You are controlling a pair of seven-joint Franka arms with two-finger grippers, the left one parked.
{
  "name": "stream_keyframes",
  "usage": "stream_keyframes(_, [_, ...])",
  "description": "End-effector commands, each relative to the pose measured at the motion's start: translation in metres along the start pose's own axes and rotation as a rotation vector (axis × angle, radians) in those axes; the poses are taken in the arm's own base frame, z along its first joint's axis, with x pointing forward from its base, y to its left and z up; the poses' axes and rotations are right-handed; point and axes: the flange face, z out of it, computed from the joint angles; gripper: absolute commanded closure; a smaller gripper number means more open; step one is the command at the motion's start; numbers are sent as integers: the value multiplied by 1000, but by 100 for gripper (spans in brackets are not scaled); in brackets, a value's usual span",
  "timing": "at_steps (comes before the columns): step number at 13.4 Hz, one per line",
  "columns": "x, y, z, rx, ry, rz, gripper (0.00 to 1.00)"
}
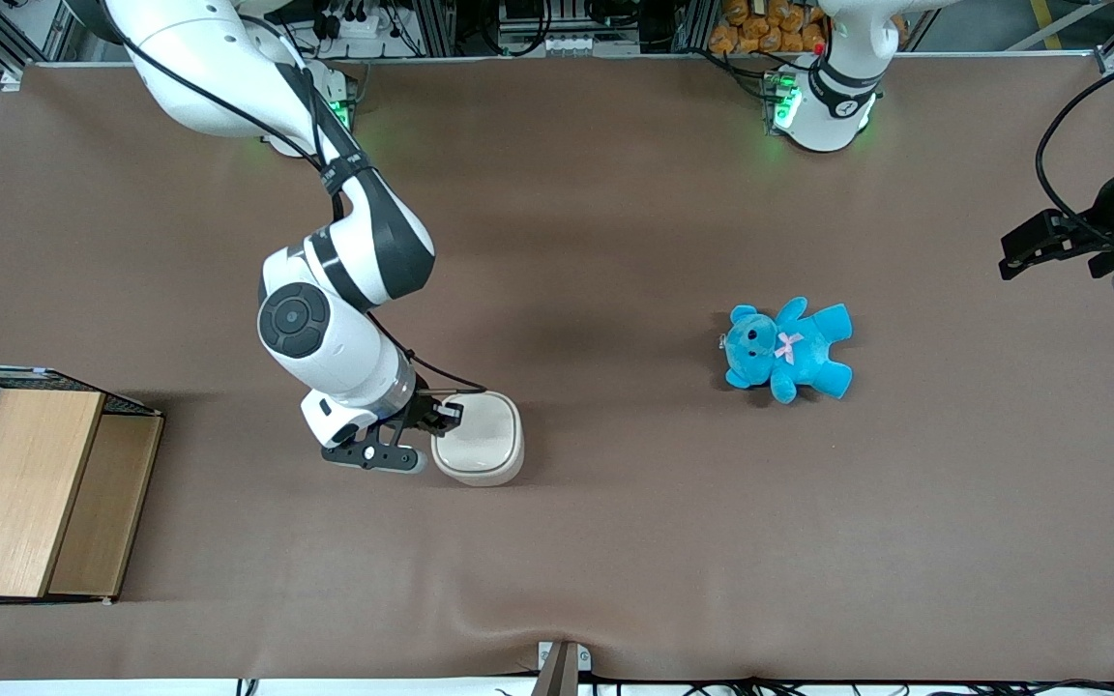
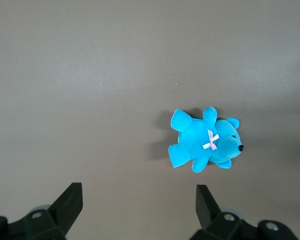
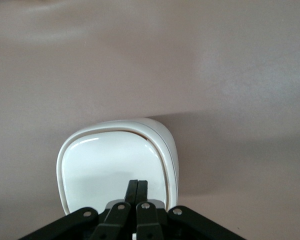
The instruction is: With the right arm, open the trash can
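A wide counter (image 1: 615, 222) covered in plain brown cloth fills the front view, with aluminium framing and cabling along the edge farthest from the front camera. The small cream-white plastic trash can (image 1: 480, 440), rounded-square in outline with a smooth glossy lid, stands on the cloth toward the working arm's end of the counter and fairly near the front camera. Its lid lies flat and shut, a thin dark seam running round the rim in the right wrist view (image 3: 115, 170).

The glossy white right arm (image 1: 344, 290) with black elbow sections bends down from its base, a black cable trailing along it. Its black two-finger claw (image 1: 448, 417) sits at the edge of the trash can's lid, on the side toward the working arm's end. In the right wrist view the claw (image 3: 137, 189) has its two fingers pressed together with no gap between them, their tips lying over the lid's rim; nothing is held between them.

A bright blue plush teddy bear (image 1: 787, 348) with a pale pink bow lies on its back well apart from the trash can, toward the parked arm's end. A light wooden box with wire mesh (image 1: 30, 483) sits at the working arm's end of the counter.
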Motion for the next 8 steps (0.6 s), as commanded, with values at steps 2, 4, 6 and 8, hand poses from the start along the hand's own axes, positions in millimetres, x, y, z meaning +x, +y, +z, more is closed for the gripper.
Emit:
stream_keyframes(2, [0, -9, 10, -36, 30, -23, 100])
stream_keyframes(4, [0, -9, 12, -39, 30, -25, 100])
stream_keyframes(6, [-3, -12, 17, -42, 23, -29, 100])
stream_keyframes(8, [-3, -11, 22, -47, 20, -30, 100])
